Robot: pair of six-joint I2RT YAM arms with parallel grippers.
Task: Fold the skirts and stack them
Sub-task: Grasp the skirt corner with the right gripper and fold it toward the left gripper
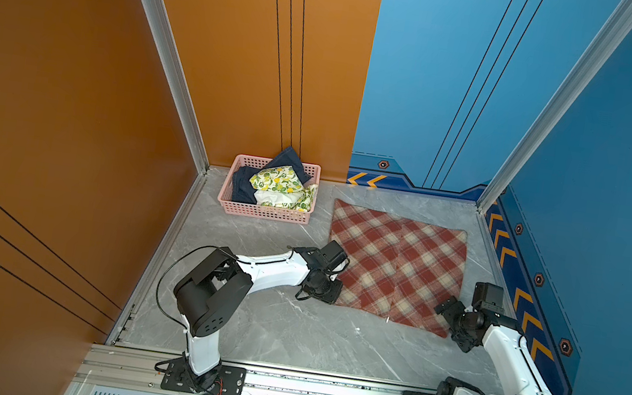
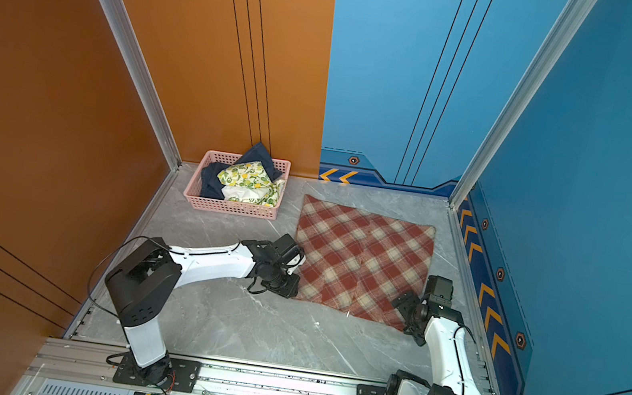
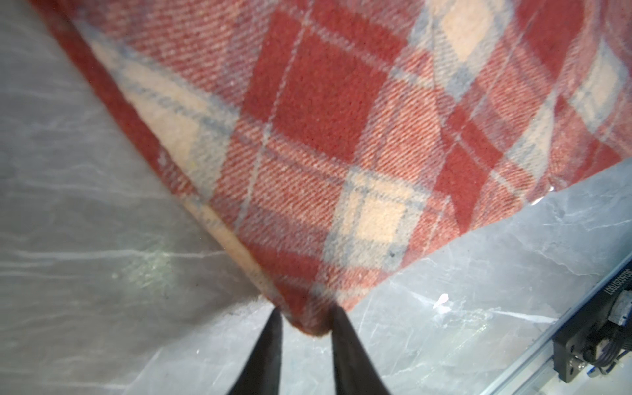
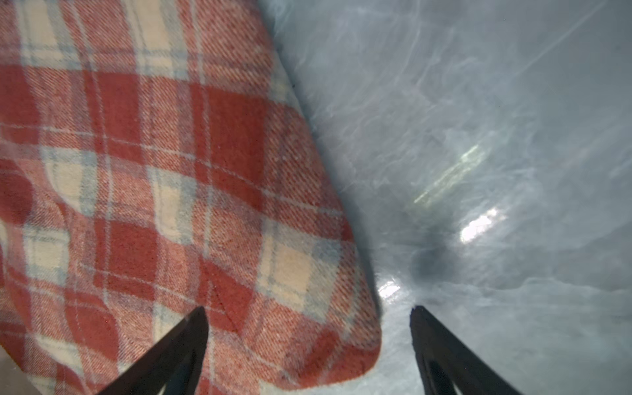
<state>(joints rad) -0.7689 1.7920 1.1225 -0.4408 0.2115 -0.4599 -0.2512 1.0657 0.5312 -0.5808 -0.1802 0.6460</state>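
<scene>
So the rust-red and cream plaid woolly skirt [image 1: 397, 260] lies flat on the grey bench [image 1: 287, 329]. Left end effector [image 3: 306, 325] pinches only a corner tip, right end effector [image 4: 309, 314] gapes around the other. Lifting now could slip it or fold it crooked.

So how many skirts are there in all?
3. The plaid skirt lies spread on the table; the lemon-print skirt and the dark denim skirt sit bunched in the pink basket at the back left. Another could be hidden underneath them.

No text is legible. A printed label [image 3: 623, 281] on the base rail is too blurred to read. Orange chevron marks [image 1: 367, 179] line the blue wall's lower band.
</scene>
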